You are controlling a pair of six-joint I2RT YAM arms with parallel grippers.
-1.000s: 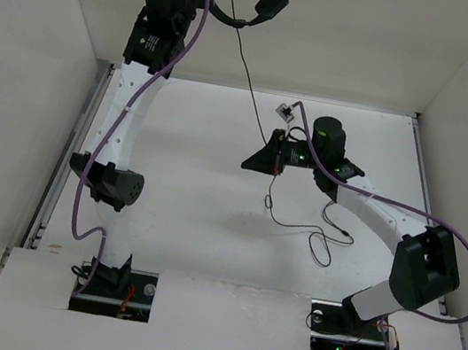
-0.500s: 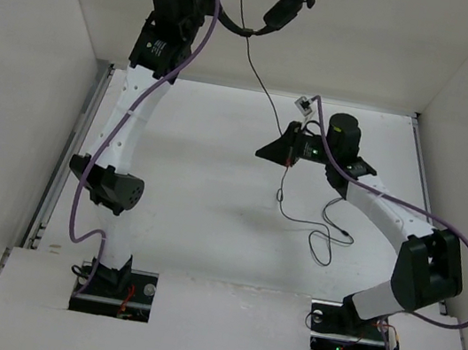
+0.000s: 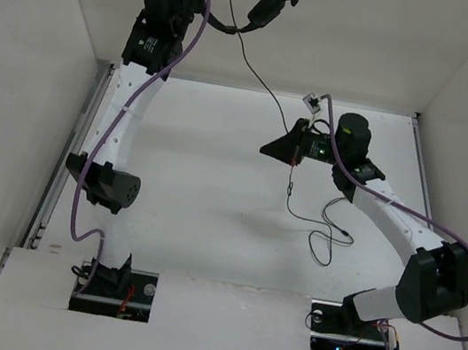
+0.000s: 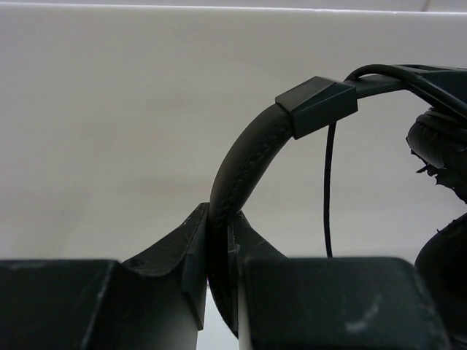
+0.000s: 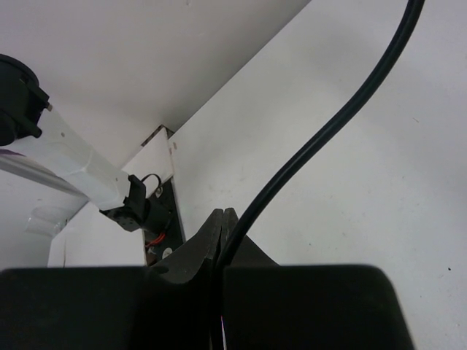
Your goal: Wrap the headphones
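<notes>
Right now my left gripper point(image 4: 217, 237) is clamping shut on the headband point(image 4: 244, 157), holding the headphones point(image 3: 264, 8) high above the table point(image 3: 186, 194), while my right gripper point(image 5: 221, 222) is pinching their cable point(image 5: 332, 120) tight, lower down

The headphones point(image 4: 242, 162) have a headband of matt black, leather-like padding with a stitched seam, a smooth hard-plastic slider block, and an earcup cushion whose black skin looks cracked and flaking. Their cable point(image 5: 328, 127) has a smooth, faintly glossy, rubbery black sheath. The left pincer point(image 4: 217, 222) and right pincer point(image 5: 222, 222) look like matt black plastic, lightly scuffed; the surface point(image 3: 189, 176) is matt white.
</notes>
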